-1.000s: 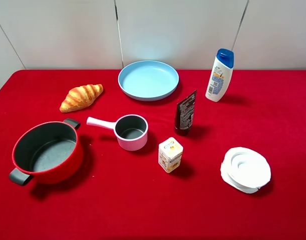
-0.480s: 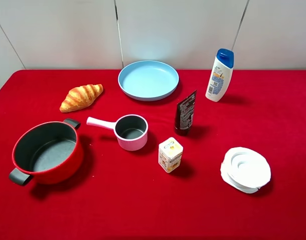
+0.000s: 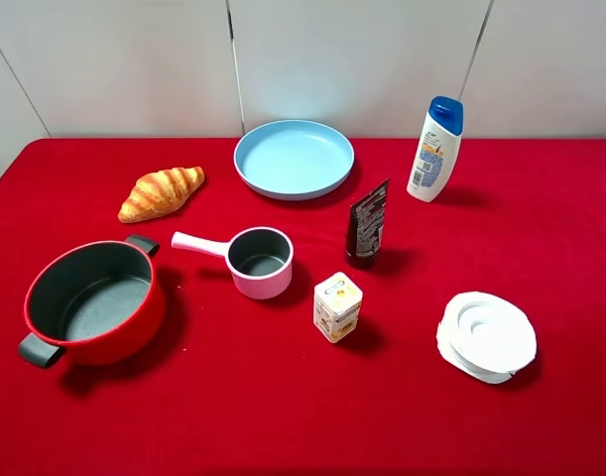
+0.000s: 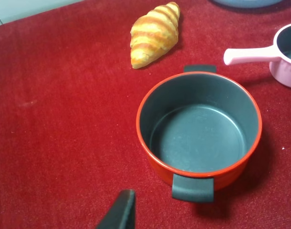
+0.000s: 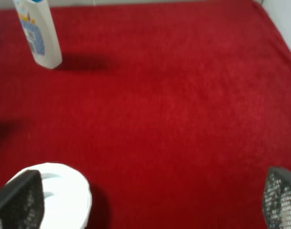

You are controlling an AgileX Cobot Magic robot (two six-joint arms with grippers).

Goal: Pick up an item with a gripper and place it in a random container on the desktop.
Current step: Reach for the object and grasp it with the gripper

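Observation:
The small white carton with yellow-orange print [image 3: 337, 306] stands upright on the red cloth desktop [image 3: 541, 248], near the middle. The light blue dish [image 3: 294, 159] sits empty at the back centre. Neither arm shows in the exterior view. In the left wrist view only one dark fingertip [image 4: 122, 211] of my left gripper shows, close to the red pot [image 4: 198, 130]. My right gripper [image 5: 150, 200] is open and empty, with its fingertips [image 5: 19, 200] wide apart above the cloth beside a white round object [image 5: 55, 191]. The carton is in neither wrist view.
A red pot [image 3: 92, 300] stands front left, with a pink saucepan [image 3: 258, 261] beside the carton. A croissant [image 3: 161, 191] lies back left. A black tube [image 3: 367, 224] and a shampoo bottle [image 3: 435, 149] stand behind the carton. A white round object [image 3: 486, 335] lies front right.

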